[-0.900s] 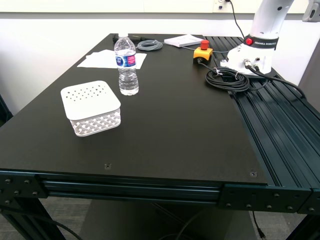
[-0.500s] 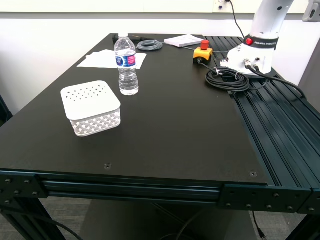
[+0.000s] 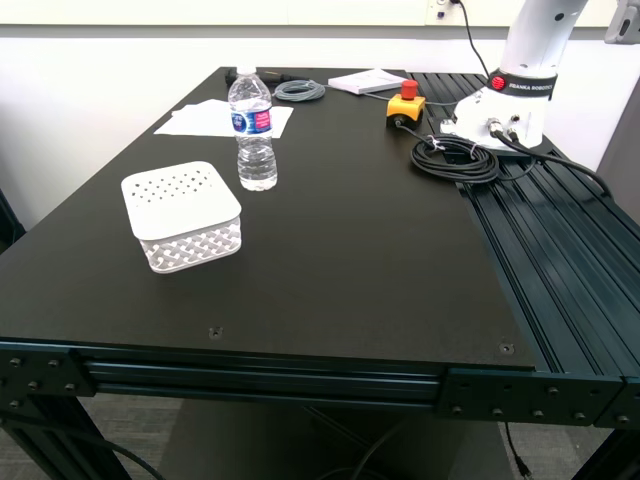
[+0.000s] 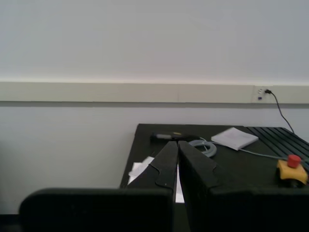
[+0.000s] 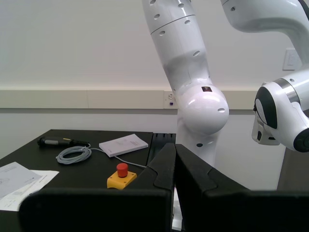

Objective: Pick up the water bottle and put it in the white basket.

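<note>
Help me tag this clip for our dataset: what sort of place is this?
Most likely a robotics lab or test workspace. A black workbench on an aluminium frame carries a white robot arm's base, a yellow emergency-stop button and coiled black cables, against plain white walls.

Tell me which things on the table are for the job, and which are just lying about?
For the job:
bottle, standing upright
basket, lying with its holed flat face up

Just lying about:
papers
booklet
grey cable coil
black cable coil
red button on its yellow box
white robot arm
</note>
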Controlling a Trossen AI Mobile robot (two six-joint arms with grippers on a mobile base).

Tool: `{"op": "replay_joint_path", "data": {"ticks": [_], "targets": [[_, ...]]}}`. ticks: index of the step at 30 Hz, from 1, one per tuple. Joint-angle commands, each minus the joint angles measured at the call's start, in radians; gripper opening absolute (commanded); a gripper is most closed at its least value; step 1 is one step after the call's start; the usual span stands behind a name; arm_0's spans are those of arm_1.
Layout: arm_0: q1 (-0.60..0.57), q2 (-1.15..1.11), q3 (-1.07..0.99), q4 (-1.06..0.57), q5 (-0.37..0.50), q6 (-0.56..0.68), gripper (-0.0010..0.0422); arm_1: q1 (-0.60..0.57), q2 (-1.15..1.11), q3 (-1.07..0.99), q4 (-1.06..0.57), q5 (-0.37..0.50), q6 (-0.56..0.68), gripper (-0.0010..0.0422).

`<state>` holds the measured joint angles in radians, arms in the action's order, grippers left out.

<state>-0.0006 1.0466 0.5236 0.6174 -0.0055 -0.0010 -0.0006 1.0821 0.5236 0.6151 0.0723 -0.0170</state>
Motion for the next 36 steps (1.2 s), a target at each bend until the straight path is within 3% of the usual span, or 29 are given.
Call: {"op": "replay_joint_path", "data": {"ticks": [1, 4, 14, 23, 27, 33, 36], "targets": [[0.000, 0.000, 0.001, 0.003, 0.000, 0.000, 0.0001, -0.001, 0.077, 0.006, 0.008, 0.106, -0.001, 0.0000], [0.000, 0.000, 0.001, 0.003, 0.000, 0.000, 0.0001, -0.001, 0.192, 0.025, 0.009, 0.196, 0.014, 0.0000], [0.000, 0.000, 0.001, 0.002, 0.000, 0.000, 0.0001, -0.001, 0.559, 0.162, 0.022, 0.341, 0.143, 0.0000], [0.000, 0.000, 0.001, 0.002, 0.000, 0.000, 0.0001, -0.002, 0.793, 0.361, 0.023, 0.539, 0.215, 0.0009], [0.000, 0.000, 0.001, 0.002, 0.000, 0.000, 0.0001, -0.002, 0.876, 0.418, 0.023, 0.580, 0.230, 0.0063], [0.000, 0.000, 0.001, 0.002, 0.000, 0.000, 0.0001, -0.013, 0.974, 0.482, 0.023, 0.648, 0.239, 0.0195], [0.000, 0.000, 0.001, 0.002, 0.000, 0.000, 0.0001, -0.024, 1.008, 0.513, 0.024, 0.647, 0.247, 0.0222]]}}
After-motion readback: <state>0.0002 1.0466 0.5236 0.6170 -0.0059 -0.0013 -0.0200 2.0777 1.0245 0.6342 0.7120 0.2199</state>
